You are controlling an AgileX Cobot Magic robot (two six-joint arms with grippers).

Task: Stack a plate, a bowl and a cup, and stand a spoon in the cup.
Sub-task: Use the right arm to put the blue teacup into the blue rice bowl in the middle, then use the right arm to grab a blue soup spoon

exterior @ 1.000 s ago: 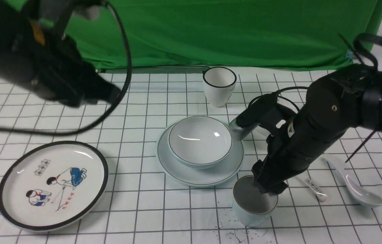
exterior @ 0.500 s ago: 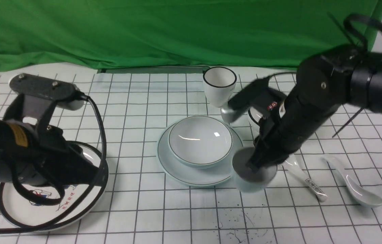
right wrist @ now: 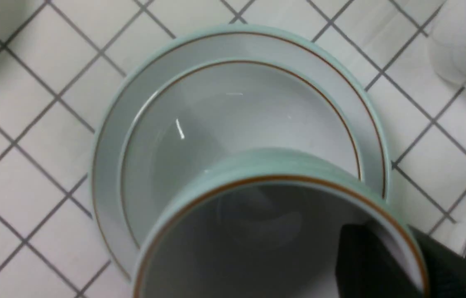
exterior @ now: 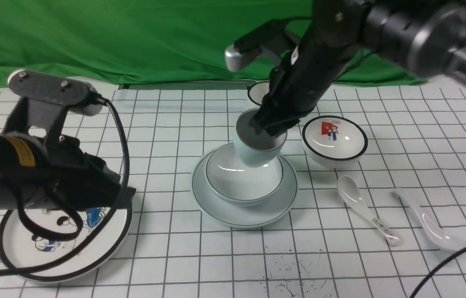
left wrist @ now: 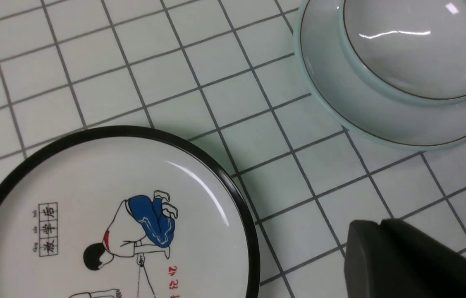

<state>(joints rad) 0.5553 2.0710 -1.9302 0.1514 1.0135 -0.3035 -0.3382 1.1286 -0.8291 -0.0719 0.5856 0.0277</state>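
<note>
"White tiles with thin dark lines [exterior: 216,256] lie under it all, and a green cloth [exterior: 175,41] hangs at the back. Where is the cup?"

"The cup [exterior: 259,142] is up over the bowl [exterior: 241,178]. The bowl sits on the plate [exterior: 245,217], so two things are stacked."

"Who has the cup?"

"The right gripper [exterior: 274,120] does. Its fingers pinch the cup's side, with one finger [right wrist: 365,260] inside the rim."

"And the other arm?"

"The left gripper [exterior: 123,198] has its fingers shut with no dish in them. It is over the big plate with the cartoon kids [exterior: 65,265]."

"What else is near the cup?"

"A tall white cup with a black rim [exterior: 259,92] is behind it. The bowl with the red flag [exterior: 334,142] is beside the stack, on the right."

"Where are the spoons?"

"Farther out on the right. One spoon has words on its handle [exterior: 367,211]. The plain white spoon [exterior: 427,219] lies past it, and I think that one goes in the cup."

"So what job is this?"

"Putting the cup in the bowl, I think. The cup looks a bit too far back, so it should come over the middle, go down softly and stand flat. Then the fingers can let go."

"What could go wrong?"

"It might bump the bowl's edge and tip. The spoon has to wait its turn."
</note>
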